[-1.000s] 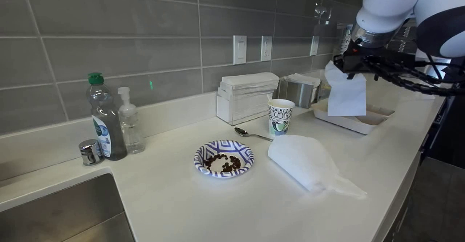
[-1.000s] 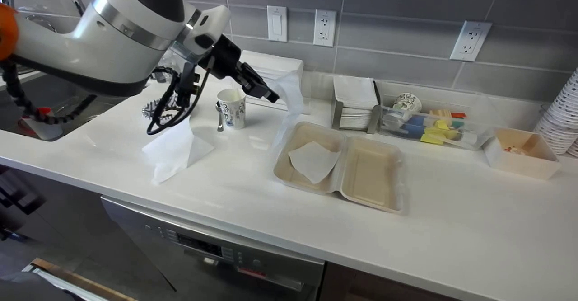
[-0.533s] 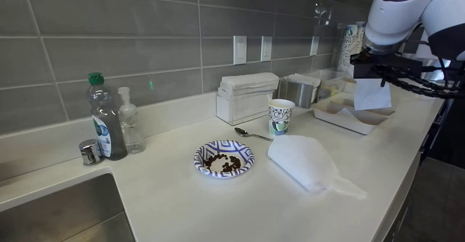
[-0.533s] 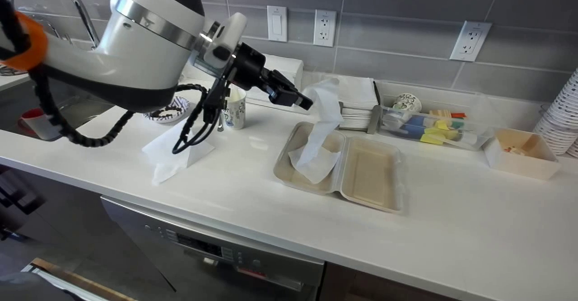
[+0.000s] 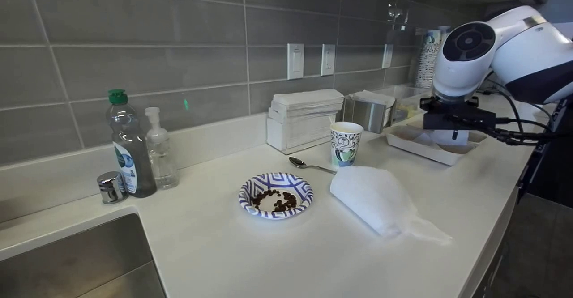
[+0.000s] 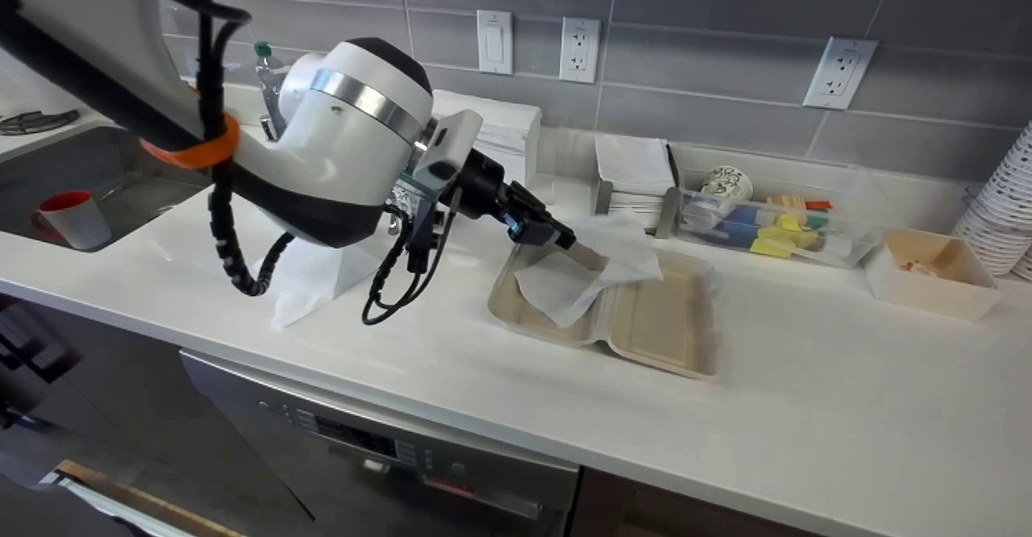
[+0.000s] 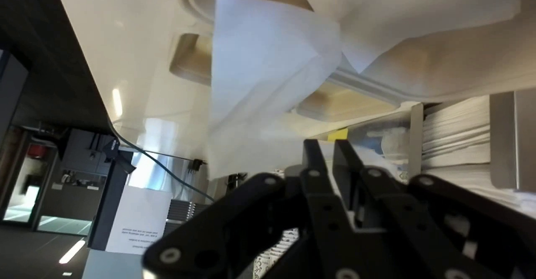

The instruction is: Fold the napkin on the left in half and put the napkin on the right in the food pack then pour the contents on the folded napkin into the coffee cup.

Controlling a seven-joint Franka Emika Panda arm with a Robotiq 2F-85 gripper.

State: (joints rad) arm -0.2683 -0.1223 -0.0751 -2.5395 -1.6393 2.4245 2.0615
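Note:
A white napkin (image 6: 625,248) spreads over the open beige food pack (image 6: 661,319); in the wrist view this napkin (image 7: 264,69) is loose beyond the fingertips. Another napkin (image 6: 555,287) lies in the pack's near-sink half. My gripper (image 6: 558,233) is above that half. In the wrist view the gripper (image 7: 327,145) is partly open, with a narrow gap and nothing seen between the fingers. The folded napkin (image 5: 376,199) lies on the counter; anything inside it is hidden. The patterned coffee cup (image 5: 345,146) stands upright behind it, mostly hidden by the arm in an exterior view.
A spoon (image 5: 312,166) and a bowl of dark beans (image 5: 276,197) lie near the cup. A paper towel stack (image 5: 309,121), a metal napkin holder (image 6: 635,186) and a clear bin (image 6: 774,231) line the wall. Bottles (image 5: 134,155) stand by the sink (image 5: 89,257).
My gripper has moved over the pack and lower. The napkin that hung at its fingertips is now apart from them and spread lower over the pack. The folded napkin has not moved.

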